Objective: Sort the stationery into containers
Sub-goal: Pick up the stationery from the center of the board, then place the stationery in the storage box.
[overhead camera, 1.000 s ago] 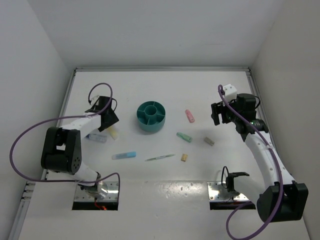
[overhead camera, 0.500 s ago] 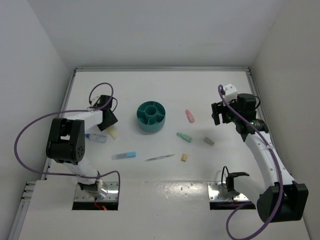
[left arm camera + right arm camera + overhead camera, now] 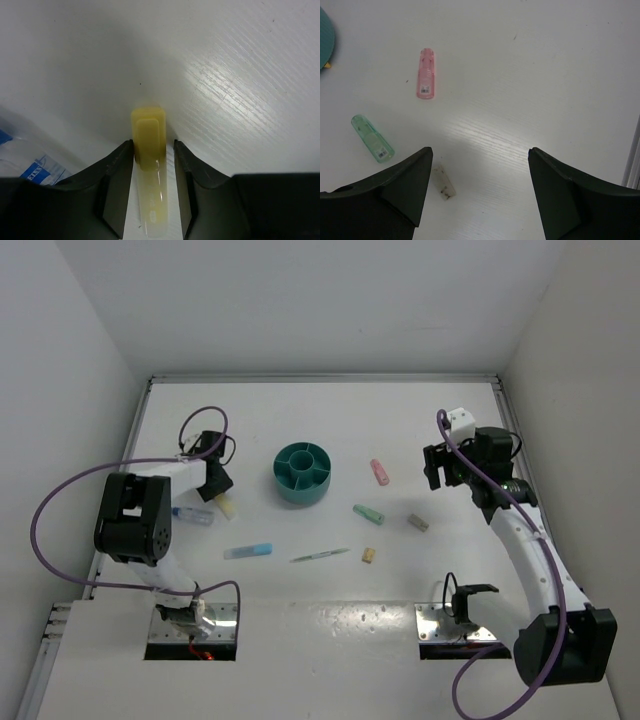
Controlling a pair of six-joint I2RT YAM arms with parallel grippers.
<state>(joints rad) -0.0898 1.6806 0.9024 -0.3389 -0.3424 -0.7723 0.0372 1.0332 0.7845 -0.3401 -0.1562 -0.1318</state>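
1. Left wrist view: the left gripper [image 3: 152, 146] straddles the yellow stick [image 3: 148, 129], which lies flat on the table [image 3: 240, 75]. The fingers stand narrow, and a sliver of white shows on one side, so nothing is clamped yet. The grip should stay square on the stick and the lift straight, well away from the clear packet [image 3: 30, 167] close by.
2. Right wrist view: the right gripper [image 3: 480, 150] hangs wide and holds nothing. Below it the pink stick [image 3: 426, 73], mint stick [image 3: 372, 138] and beige stick [image 3: 443, 183] lie apart from one another.
3. Top view: the teal organiser [image 3: 300, 492] stands near, to the right of the yellow stick, so the carry looks short. An outer compartment would suit it. The blue-capped tube [image 3: 248, 551], green pen [image 3: 320, 555] and tan block [image 3: 368, 555] lie nearer the bases. The table is white and glossy and could let a stick slide. Plain white walls close it in.
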